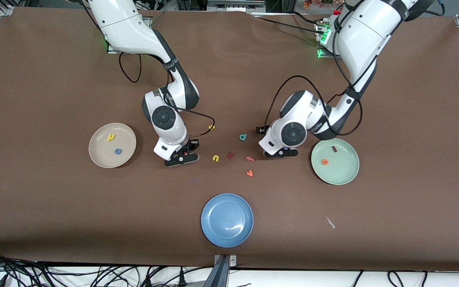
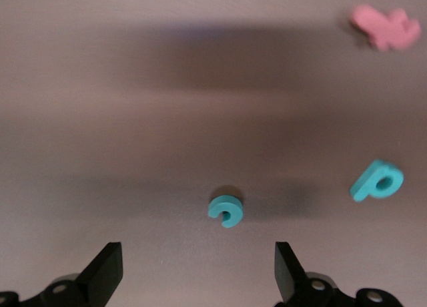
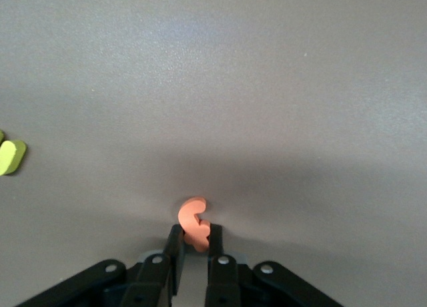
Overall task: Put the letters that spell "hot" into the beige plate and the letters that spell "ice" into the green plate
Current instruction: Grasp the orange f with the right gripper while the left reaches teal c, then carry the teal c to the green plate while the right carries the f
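Orange hooked foam "t" (image 3: 194,224): clamped between the closed fingers of the right gripper (image 1: 183,156), low at the brown table cloth (image 1: 54,199), between the beige plate and the loose letters. Not yet in a plate.
Round shallow cream-beige plate (image 1: 98,157): toward the right arm's end of the table. It holds the yellow foam "h" (image 1: 111,137) and the blue ring-shaped foam "o" (image 1: 117,151). Two of "hot" are in; the "t" is left.
Round shallow pale mint-green plate (image 1: 343,173): toward the left arm's end. It holds the dark red short bar "i" (image 1: 334,149) and the orange round "e" (image 1: 324,162). Two of "ice" are in; the "c" is left.
Teal foam "c" (image 2: 226,210): flat on the cloth, seen in the left wrist view in line with the gap between the fingers, untouched; hidden under the arm in the front view.
Left gripper (image 1: 280,153): jaws wide apart and empty, over the cloth just beside the green plate, above the "c".
Progress: four of six letters placed, a fifth gripped, the sixth lined up, in my judgement.
Leftovers, mid-table: teal "d" (image 1: 243,137), two yellow letters (image 1: 215,158) (image 1: 211,127), dark red angular letter (image 1: 230,154), salmon letter (image 1: 250,158), orange angular letter (image 1: 249,173). These belong in neither plate.
Round blue plate (image 1: 227,220): nearest the front camera, nothing in it.
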Robot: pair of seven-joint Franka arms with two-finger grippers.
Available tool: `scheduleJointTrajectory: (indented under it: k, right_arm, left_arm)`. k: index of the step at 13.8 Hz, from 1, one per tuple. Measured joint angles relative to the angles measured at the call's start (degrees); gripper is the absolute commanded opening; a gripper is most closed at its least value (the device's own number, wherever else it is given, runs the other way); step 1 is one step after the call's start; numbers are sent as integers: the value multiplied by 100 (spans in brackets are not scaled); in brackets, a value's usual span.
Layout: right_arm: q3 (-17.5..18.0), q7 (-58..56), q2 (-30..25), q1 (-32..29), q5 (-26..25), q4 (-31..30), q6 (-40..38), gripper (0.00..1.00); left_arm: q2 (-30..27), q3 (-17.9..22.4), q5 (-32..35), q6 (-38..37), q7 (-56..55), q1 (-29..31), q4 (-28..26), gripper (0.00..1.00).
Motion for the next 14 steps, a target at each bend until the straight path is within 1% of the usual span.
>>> scheduleJointTrajectory:
  k: [2,4,6,8,9,12,14]
  right_arm:
    - [0,1,0,0,0,0,0,11]
    - [0,1,0,0,0,0,0,9]
    - [0,2,0,0,0,3,-4,9]
    - [0,4,0,-1,1,4,-6,5]
    - [0,5,1,-1,1,5,-7,3]
    - [1,6,15,-6,3,70,-97,2]
    - [1,8,25,-8,3,158,-199,0]
  left_arm:
    - [-1,-55,381,76,86,-151,-29,100]
    - [-3,-115,566,370,205,-199,-123,99]
    - [-2,-116,622,901,594,-188,-395,98]
    - [-2,-106,626,1204,1126,-163,-603,97]
    - [-2,-105,626,1247,1375,-148,-635,94]
    - [-12,-105,626,1255,1810,-114,-638,72]
    - [-15,-105,626,1254,1925,-108,-647,68]
